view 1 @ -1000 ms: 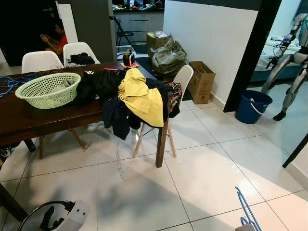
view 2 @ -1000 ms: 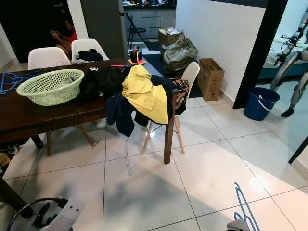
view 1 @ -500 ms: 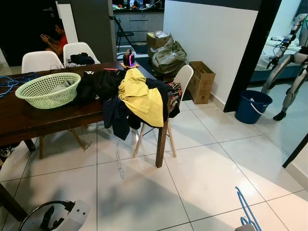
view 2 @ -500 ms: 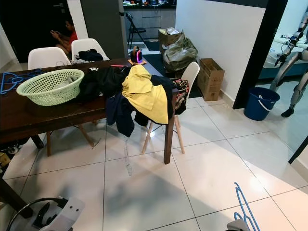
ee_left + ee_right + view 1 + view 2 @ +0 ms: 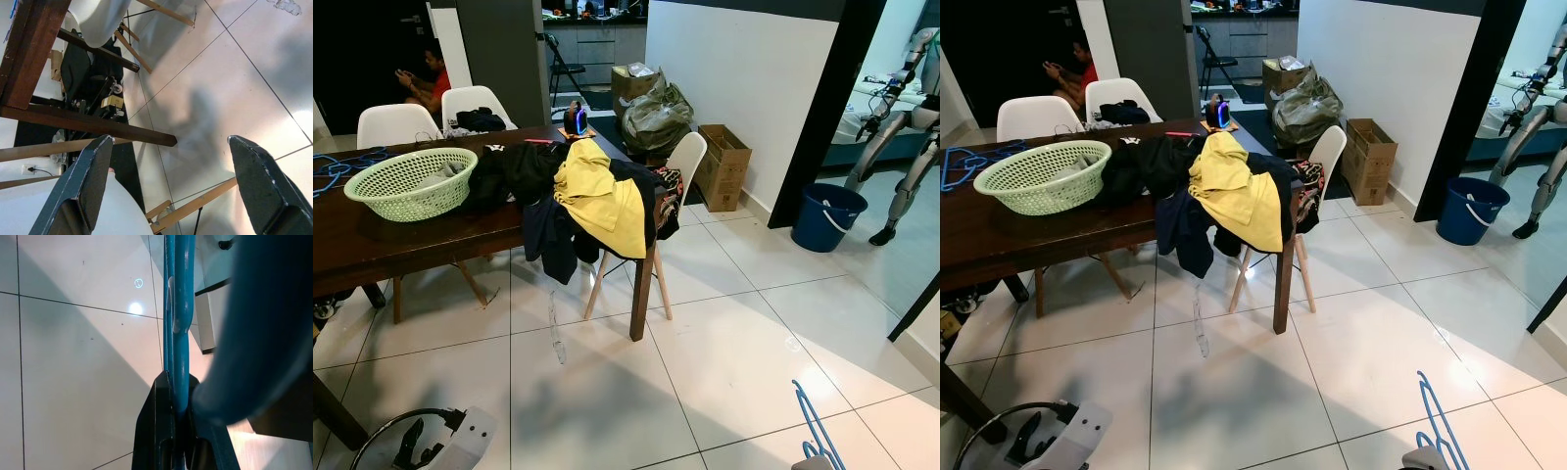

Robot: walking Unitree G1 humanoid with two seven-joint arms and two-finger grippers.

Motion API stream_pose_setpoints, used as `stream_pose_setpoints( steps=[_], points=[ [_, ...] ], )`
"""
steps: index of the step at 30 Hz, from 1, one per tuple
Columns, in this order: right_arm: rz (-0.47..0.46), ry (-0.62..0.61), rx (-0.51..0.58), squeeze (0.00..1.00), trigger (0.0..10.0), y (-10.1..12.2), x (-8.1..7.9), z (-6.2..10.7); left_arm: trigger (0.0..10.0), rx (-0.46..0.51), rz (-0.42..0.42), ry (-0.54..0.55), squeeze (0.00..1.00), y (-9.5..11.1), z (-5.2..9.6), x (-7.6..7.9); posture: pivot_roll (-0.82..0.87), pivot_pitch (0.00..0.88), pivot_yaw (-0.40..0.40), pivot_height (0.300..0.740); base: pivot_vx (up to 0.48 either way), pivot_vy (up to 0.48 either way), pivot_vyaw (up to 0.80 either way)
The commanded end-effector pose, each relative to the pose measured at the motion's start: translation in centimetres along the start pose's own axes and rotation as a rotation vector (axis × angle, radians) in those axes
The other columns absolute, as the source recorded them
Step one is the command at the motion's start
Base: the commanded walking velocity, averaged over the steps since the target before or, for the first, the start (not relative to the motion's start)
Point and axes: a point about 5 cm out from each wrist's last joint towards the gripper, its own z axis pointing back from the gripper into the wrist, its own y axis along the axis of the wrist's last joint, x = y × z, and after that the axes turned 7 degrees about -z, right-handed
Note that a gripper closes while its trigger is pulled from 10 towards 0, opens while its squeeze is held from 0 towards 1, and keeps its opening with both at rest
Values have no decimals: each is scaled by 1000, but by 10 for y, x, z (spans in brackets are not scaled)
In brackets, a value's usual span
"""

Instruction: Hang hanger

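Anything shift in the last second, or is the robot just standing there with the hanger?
Nothing visibly changed. The right gripper still holds the blue hanger low over the floor, the left gripper still hangs open, and the table with its basket and clothes looks as before.

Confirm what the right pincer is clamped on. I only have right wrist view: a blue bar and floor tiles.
Observer: It's a blue hanger. In the head view it sticks up from the right pincer at the lower right, over the tiled floor.
Operator: Left pincer carrying anything?
Observer: No. The left pincer is open with nothing between its fingers, held low beside the dark wooden table.
Operator: What's ahead?
Observer: That table carries a green basket and a pile of clothes with a yellow garment on top, spilling over the table's end.
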Motion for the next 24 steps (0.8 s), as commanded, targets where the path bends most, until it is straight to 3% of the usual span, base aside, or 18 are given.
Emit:
stream_pose_setpoints(
  steps=[1,24],
  points=[
    [-2,-8,-15,0,10000,-3,3,0,10000,-5,-13,-11,0,-2,2,2,7,0,-17,740,0,0,0],
    [-2,-8,-15,0,10000,-1,4,-2,10000,-5,-13,-11,0,1,0,2,7,0,-17,740,0,0,0]
  ],
)
